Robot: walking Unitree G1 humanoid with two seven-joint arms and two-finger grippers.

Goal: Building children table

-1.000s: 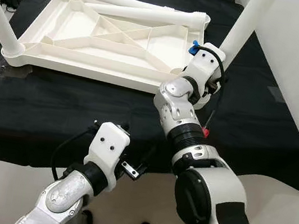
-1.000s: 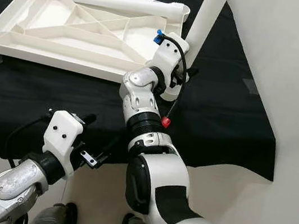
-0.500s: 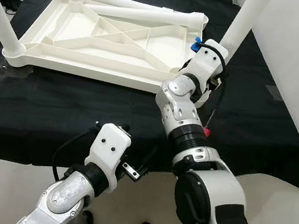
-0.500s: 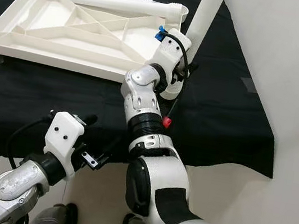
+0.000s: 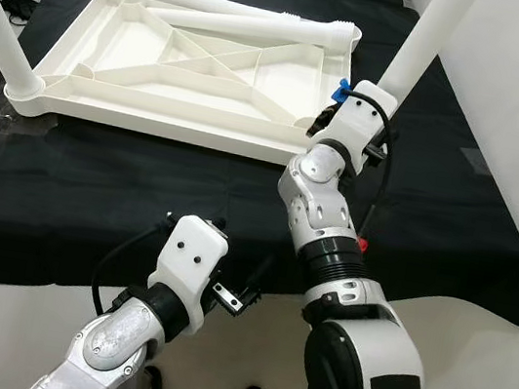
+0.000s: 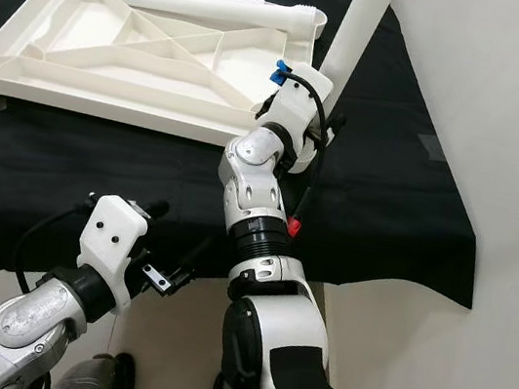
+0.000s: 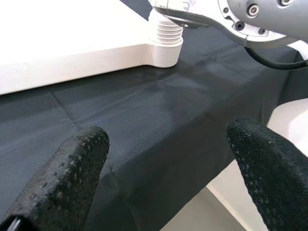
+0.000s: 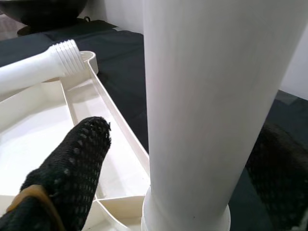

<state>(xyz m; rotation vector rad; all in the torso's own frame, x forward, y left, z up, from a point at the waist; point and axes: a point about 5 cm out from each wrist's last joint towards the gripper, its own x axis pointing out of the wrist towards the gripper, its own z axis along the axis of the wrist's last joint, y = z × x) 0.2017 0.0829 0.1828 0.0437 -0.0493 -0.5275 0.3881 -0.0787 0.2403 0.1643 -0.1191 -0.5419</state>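
The right tool [image 8: 192, 159] is at the near right corner of the upturned white tabletop [image 5: 191, 65], its two black fingers [image 8: 72, 168] spread wide on either side of the upright white leg [image 8: 211, 96] that stands in that corner's socket. One finger is beside the leg on the tray side and the other, blurred and dark, is on the far side; whether either pad actually touches the leg is hard to tell, though a gap seems to show by the nearer one. The tabletop lies ribs-up on a counter covered in black cloth [image 5: 93, 188]. Another leg [image 5: 0, 25] stands upright at the near left corner, and two loose legs [image 5: 229, 12] lie along the far edge, one with its threaded end near the far right corner. The left tool [image 7: 168, 159] hovers low by the counter's near edge, fingers wide apart and holding nothing.
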